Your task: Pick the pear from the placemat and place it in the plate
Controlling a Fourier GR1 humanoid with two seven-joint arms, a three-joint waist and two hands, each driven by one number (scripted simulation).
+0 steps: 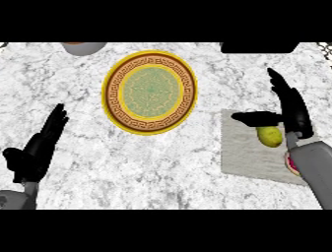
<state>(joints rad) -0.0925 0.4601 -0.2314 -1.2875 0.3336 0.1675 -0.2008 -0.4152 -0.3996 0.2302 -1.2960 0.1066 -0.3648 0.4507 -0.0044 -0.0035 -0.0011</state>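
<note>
Nearest to the robot, at the lower left of the view, the left hand (41,145) rests over the counter (161,167) with its fingers straight and close together, pointing away from the body. It holds nothing and takes no part in the step.

At the lower right, the grey right forearm (325,172) comes in over the placemat (252,157), a grey square lying flat on the marble. The right hand (290,110) is above the far part of this placemat. Its fingers (281,86) are long and straight, not curled, and the thumb (252,118) stands out to the side. The pear (269,136), yellow-green, lies on the placemat just under the thumb and beside the palm. The hand is spread and does not yet grip the fruit; whether it touches the pear cannot be told from this view.

The step in hand seems to be the grasp. To do it well, the hand should come down so that the pear sits between thumb and fingers, and close only then, because a round fruit may roll away if it is pushed from one side.

Farther, near the middle of the counter, lies the plate (150,92), with a yellow rim and a green centre, well apart from the pear, to its left. After lifting, the pear should travel high enough to pass the rim.

At the far edge, a pale round object (83,47) and a dark one (259,47) are partly cut off.
</note>
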